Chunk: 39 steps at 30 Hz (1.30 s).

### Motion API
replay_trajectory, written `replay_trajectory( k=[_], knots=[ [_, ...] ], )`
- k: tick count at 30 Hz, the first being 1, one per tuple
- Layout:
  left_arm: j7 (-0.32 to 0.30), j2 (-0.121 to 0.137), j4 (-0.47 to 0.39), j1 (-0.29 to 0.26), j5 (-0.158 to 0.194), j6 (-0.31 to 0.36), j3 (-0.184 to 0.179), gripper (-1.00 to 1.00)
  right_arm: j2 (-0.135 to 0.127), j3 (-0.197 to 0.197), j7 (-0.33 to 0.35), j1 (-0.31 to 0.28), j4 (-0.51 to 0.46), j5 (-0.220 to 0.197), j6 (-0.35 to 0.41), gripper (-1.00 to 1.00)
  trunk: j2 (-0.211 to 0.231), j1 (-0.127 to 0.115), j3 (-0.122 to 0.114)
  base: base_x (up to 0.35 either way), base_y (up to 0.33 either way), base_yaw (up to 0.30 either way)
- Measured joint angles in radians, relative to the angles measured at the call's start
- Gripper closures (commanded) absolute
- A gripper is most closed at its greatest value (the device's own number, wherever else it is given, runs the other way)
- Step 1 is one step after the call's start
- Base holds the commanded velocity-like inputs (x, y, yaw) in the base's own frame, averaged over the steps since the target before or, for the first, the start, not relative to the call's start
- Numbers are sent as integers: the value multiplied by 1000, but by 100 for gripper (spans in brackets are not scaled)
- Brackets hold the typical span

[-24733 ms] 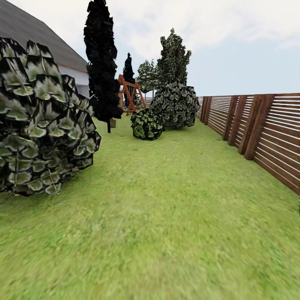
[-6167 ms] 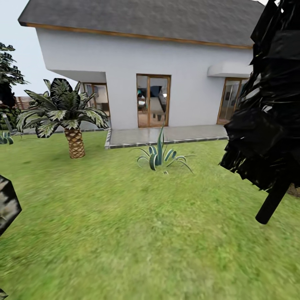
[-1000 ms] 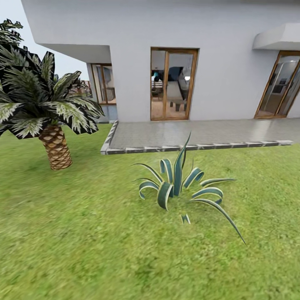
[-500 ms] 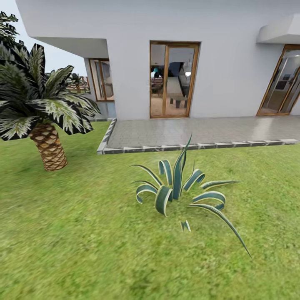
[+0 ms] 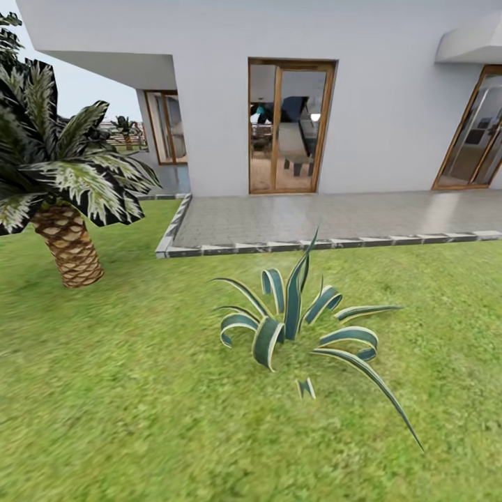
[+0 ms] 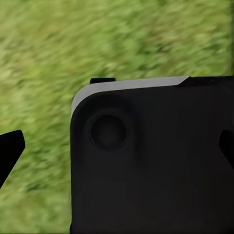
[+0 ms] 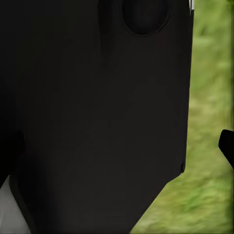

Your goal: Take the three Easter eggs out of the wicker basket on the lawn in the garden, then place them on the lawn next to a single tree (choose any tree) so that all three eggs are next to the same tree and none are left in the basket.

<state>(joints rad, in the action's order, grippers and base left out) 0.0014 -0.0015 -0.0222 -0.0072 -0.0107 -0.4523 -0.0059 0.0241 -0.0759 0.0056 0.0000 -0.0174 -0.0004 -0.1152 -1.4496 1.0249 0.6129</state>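
Note:
The eggs, the wicker basket and the pale-trunked tree are out of view. The lawn (image 5: 139,404) of short mottled grass spreads across the lower head view. In the left wrist view my left gripper (image 6: 117,148) is open: its dark fingertips (image 6: 10,148) sit far apart at the picture's edges, with a black part of my body and blurred grass (image 6: 44,53) behind. In the right wrist view my right gripper (image 7: 117,146) looks open; one fingertip (image 7: 227,145) shows over grass, the other is lost against my black body.
A striped spiky-leaved plant (image 5: 296,321) grows just ahead in the grass. A short palm (image 5: 66,247) stands at the left. Beyond lie the grey paved patio (image 5: 314,216) with its stone kerb and the white house (image 5: 390,104) with glass doors (image 5: 289,125).
The whole head view has shifted: I have turned from the fence side toward the house and rolled closer. The spiky plant and palm sit slightly lower and further left than a second ago.

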Motion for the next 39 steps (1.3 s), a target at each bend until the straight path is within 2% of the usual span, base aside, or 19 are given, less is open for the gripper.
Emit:
replay_trajectory(
  k=[18,27,39],
  knots=[
    [-5,0,0,1,-4,5,0,-100,-7,5,0,0,-1,-1,5,-100,0,0,2,26,-6,0],
    [0,-1,1,0,-2,10,3,-100,-7,9,1,0,-3,5,2,-100,0,0,2,270,0,19],
    [1,-2,0,1,-1,10,3,-100,-5,11,1,0,-3,8,0,-100,0,0,6,298,-84,201]
  ],
)
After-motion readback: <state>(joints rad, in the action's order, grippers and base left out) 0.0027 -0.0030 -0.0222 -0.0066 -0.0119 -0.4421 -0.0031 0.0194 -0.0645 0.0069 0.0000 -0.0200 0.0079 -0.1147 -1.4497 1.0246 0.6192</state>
